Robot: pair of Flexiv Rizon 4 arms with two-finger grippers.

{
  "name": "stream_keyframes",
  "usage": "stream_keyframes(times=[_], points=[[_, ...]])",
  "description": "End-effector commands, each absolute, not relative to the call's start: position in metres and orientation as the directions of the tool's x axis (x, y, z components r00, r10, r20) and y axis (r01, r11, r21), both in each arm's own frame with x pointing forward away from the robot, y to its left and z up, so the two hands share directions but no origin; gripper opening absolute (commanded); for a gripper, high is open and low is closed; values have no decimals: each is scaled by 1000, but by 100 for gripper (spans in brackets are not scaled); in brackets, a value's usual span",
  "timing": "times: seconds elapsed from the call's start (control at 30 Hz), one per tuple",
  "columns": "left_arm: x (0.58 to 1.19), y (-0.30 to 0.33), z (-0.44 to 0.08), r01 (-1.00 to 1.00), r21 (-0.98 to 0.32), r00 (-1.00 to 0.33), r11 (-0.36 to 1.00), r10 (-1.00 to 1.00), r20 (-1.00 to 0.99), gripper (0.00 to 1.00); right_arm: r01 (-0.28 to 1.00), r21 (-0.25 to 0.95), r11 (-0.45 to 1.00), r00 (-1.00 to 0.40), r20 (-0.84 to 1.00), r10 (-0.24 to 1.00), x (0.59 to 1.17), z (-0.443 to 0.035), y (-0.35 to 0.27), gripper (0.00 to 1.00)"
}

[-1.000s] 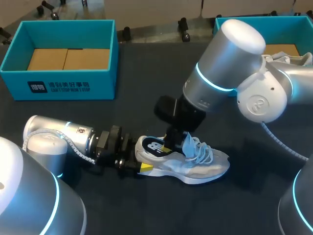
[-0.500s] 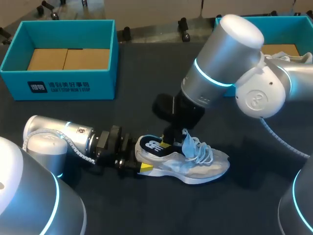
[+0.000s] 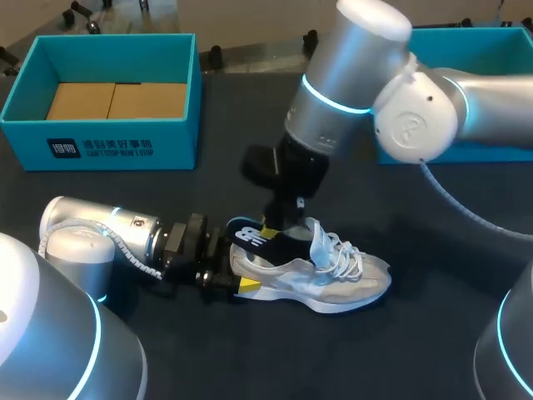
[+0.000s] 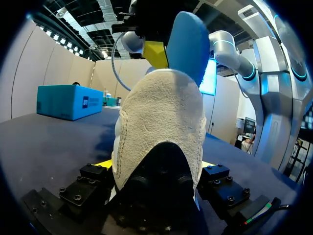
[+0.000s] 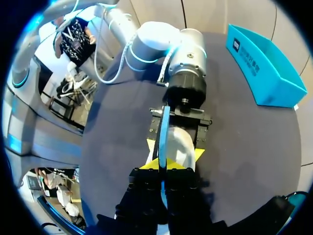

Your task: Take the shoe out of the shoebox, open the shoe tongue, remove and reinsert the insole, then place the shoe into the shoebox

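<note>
The shoe (image 3: 333, 282) lies upright on the table (image 3: 441, 342), heel clamped in the left gripper (image 3: 236, 280). Just above that heel the right gripper (image 3: 275, 227) is clenched on the dark blue insole (image 3: 250, 237), which sticks halfway out of the shoe

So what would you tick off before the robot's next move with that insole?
1. Hold on the shoe: left gripper shut on its heel from both sides, ok.
2. Hold on the insole: right gripper shut on it, ok.
3. Shoe opening: tongue raised, ok.
4. Heel end of the insole lifted above the shoe: ok.
5. Insole wholly out: not ok, its front end is inside the shoe.
</note>
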State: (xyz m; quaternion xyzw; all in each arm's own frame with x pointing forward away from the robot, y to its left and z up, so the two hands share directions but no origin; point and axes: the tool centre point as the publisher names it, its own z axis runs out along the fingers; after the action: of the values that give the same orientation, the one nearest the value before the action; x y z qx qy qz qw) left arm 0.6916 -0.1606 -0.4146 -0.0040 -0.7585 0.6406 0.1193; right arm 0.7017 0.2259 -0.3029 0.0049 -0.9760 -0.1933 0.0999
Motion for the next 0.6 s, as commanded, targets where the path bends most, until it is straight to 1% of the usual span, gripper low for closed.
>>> stream_keyframes(times=[0.03,0.3,0.33,0.37,0.47,0.6], points=[[692,-161,-416,-147,-973,-972,180,158,176,0,18,373,928,-978,201,-62,705,-307,235,0],[692,-161,-416,-147,-973,-972,180,158,176,0,19,374,927,-977,202,-61,702,-305,234,0],[692,-161,-416,-147,-973,-972,180,158,176,0,19,374,927,-977,202,-62,701,-304,234,2],[692,-161,-416,-147,-973,-972,180,158,176,0,19,375,927,-977,203,-62,701,-304,234,11],[692,-161,-416,-147,-973,-972,180,158,176,0,22,374,927,-976,209,-61,700,-304,235,26],[692,-161,-416,-147,-973,-972,180,158,176,0,31,375,926,-976,212,-53,699,-302,232,36]])
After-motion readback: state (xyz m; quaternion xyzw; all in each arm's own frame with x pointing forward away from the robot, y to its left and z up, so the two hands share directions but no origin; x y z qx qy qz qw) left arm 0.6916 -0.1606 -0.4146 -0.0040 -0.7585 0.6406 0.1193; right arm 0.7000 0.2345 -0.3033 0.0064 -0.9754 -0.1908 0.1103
